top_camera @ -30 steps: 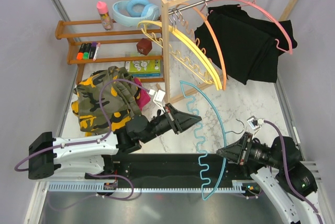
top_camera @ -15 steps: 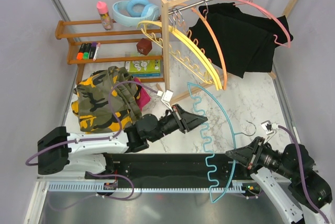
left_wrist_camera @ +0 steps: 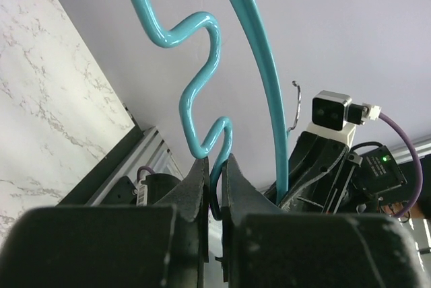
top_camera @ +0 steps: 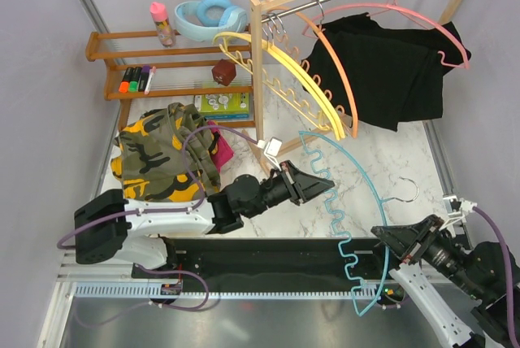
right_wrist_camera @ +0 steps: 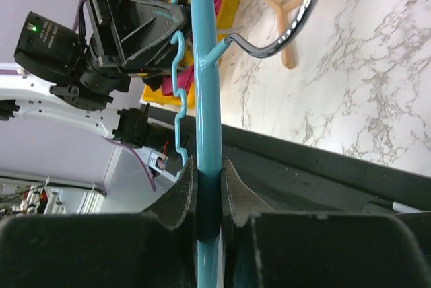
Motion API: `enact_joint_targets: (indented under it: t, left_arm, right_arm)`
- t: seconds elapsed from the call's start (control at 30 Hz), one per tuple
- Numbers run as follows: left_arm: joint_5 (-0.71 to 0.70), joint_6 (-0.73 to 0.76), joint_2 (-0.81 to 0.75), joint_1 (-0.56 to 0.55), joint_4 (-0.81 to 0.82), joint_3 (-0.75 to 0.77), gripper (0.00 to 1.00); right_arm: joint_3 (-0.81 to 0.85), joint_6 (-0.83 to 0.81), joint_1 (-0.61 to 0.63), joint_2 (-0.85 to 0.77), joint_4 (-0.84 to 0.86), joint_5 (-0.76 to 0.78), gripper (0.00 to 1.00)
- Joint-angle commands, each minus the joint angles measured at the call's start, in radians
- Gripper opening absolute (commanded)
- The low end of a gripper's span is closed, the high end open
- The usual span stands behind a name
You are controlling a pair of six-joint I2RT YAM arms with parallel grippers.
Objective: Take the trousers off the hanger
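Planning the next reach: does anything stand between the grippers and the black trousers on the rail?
Both are occupied: left gripper and right gripper are shut on the teal hanger. The orange hanger and yellow hangers hang beside the black trousers on the left gripper's side; the right gripper's path looks open.

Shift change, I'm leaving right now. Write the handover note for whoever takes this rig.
Left gripper: shut on the wavy bar of the teal hanger.
Right gripper: shut on the same hanger's arm, near its hook.
Done: the teal hanger is bare and held off the rack. The camouflage trousers and magenta trousers lie piled at the left of the table.
Left: the black trousers hang on the rack, not yet removed. Probably hang the teal hanger back on the rack first, then take them off.
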Motion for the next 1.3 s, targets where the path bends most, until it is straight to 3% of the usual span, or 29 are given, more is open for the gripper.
enact_joint_targets:
  t: [0.0,0.03,0.07,0.1,0.13,0.23,0.57,0.83,0.97,1.27]
  left_arm:
    - [0.013,0.0,0.07,0.001,-0.167,0.01,0.14]
    - [0.01,0.0,0.07,0.001,-0.187,0.022,0.25]
    - [0.008,0.005,0.069,0.0,-0.239,0.028,0.47]
    - [0.001,0.009,0.066,0.001,-0.272,0.036,0.53]
    - [-0.03,0.002,0.049,0.001,-0.313,0.037,0.65]
    - [-0.088,-0.018,-0.005,0.001,-0.39,0.007,0.82]
    - [-0.205,-0.003,-0.273,0.001,-0.617,-0.104,0.85]
    - [-0.15,0.074,-0.413,0.0,-0.703,-0.131,0.82]
    - [-0.131,0.097,-0.474,0.0,-0.714,-0.144,0.79]
    - [-0.127,0.124,-0.606,0.001,-0.792,-0.141,0.77]
  right_arm:
    - [0.071,-0.019,0.002,-0.002,0.241,0.084,0.0]
    - [0.068,-0.025,0.002,0.003,0.23,0.102,0.0]
    - [0.068,-0.037,0.002,0.019,0.189,0.122,0.0]
    - [0.066,-0.06,0.001,0.032,0.16,0.147,0.0]
    - [0.056,-0.076,0.002,0.05,0.137,0.194,0.0]
    - [0.04,-0.111,0.002,0.07,0.1,0.265,0.0]
    - [0.017,-0.284,0.002,0.253,0.221,0.444,0.0]
    - [0.0,-0.451,0.002,0.395,0.424,0.451,0.0]
    - [0.002,-0.553,0.002,0.47,0.532,0.555,0.0]
    - [0.118,-0.695,0.001,0.739,0.756,0.493,0.0]
